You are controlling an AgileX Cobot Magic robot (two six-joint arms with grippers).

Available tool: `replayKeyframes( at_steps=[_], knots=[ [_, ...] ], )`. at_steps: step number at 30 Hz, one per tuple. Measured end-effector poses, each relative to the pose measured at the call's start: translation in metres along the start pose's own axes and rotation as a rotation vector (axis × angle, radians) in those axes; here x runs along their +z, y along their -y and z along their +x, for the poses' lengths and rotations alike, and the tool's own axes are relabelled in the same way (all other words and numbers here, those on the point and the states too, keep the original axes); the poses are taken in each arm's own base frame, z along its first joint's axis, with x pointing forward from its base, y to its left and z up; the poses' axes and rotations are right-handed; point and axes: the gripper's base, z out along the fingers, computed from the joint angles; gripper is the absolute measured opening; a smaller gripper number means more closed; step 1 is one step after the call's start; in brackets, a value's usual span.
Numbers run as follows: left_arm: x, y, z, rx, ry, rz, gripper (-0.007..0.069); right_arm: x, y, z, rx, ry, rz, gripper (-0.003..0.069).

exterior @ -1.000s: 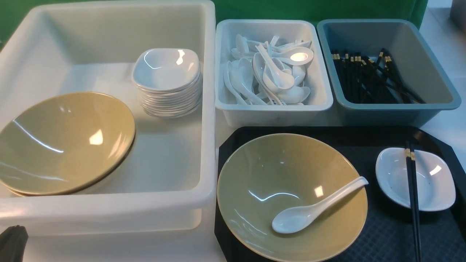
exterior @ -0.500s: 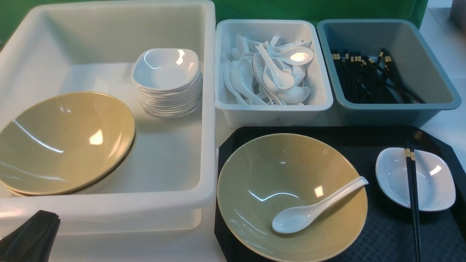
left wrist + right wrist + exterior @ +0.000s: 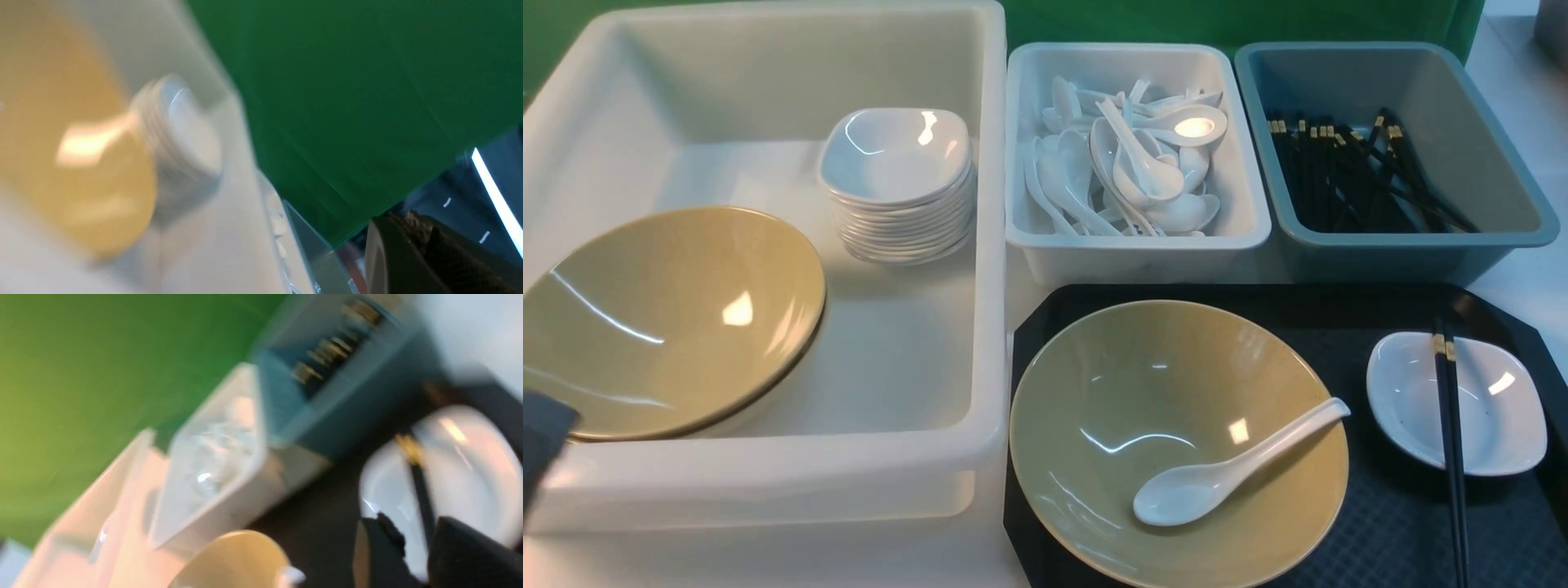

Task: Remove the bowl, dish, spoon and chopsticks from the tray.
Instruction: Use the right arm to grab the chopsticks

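1. The tray [image 3: 1258, 302] fills the near right part of the table [image 3: 1527, 294]. Its far edge lies just beside the two small bins, and its left edge is just beside the white tub [image 3: 992, 245].
2. The bowl [image 3: 1143, 384] takes the tray's left half, with its rim reaching the tray's left edge. A strip of bare tray floor lies open between the bowl and the dish [image 3: 1499, 408], which sits near the tray's right edge.
3. The spoon [image 3: 1225, 474] lies in the bowl, scoop down inside, its handle leaning on the rim toward the dish.
4. The chopsticks [image 3: 1448, 416] lie across the dish, gold bands toward the tray's far edge, tips running out of view at the near side.
5. The tub holds stacked olive bowls [image 3: 670, 318] on its left and a pile of white dishes [image 3: 894, 163] toward its far right.
6. The pale bin [image 3: 1135, 253] holds loose white spoons [image 3: 1143, 163]. The grey-blue bin [image 3: 1405, 257] holds black chopsticks [image 3: 1347, 180].
7. The left fingers [image 3: 457, 261] are pressed together and hold nothing.
8. The right fingers [image 3: 470, 555] stand apart with nothing between them. The wrist view is blurred and looks toward the dish and chopsticks.
9. Since half a second ago, the dark left arm [image 3: 541, 437] has moved from the near left corner up to the tub's near left edge. Everything on the tray is unmoved.
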Motion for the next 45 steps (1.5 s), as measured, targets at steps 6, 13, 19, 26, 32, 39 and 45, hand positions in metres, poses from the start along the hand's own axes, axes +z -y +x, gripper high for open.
replayKeyframes(
  at_steps=[6,13,19,26,32,39,45],
  knots=[
    [0.027,0.034,-0.038,0.353,-0.218,-0.077,-0.0008,0.012,-0.057,-0.054,-0.423,-0.141,0.018,0.0074],
    [0.068,0.042,-0.071,0.647,-0.661,-0.276,-0.0008,0.06,-0.101,-0.094,-0.78,-0.603,0.095,0.0033],
    [0.097,0.049,-0.053,0.798,-0.919,-0.147,-0.0008,0.098,-0.099,-0.084,-0.859,-0.862,0.135,0.0034],
    [0.143,0.082,0.0,0.992,-1.188,0.102,-0.0008,0.152,-0.071,-0.059,-0.842,-1.028,0.381,0.0064],
    [0.171,0.112,0.03,1.107,-1.214,0.219,-0.0008,0.195,-0.041,-0.04,-0.7,-1.074,0.491,0.0228],
    [0.183,0.134,0.063,1.191,-1.227,0.318,-0.0008,0.233,-0.015,-0.013,-0.558,-1.088,0.517,0.0447],
    [0.185,0.135,0.08,1.215,-1.278,0.341,-0.0008,0.248,0.002,0.005,-0.523,-1.131,0.562,0.0458]
  ],
)
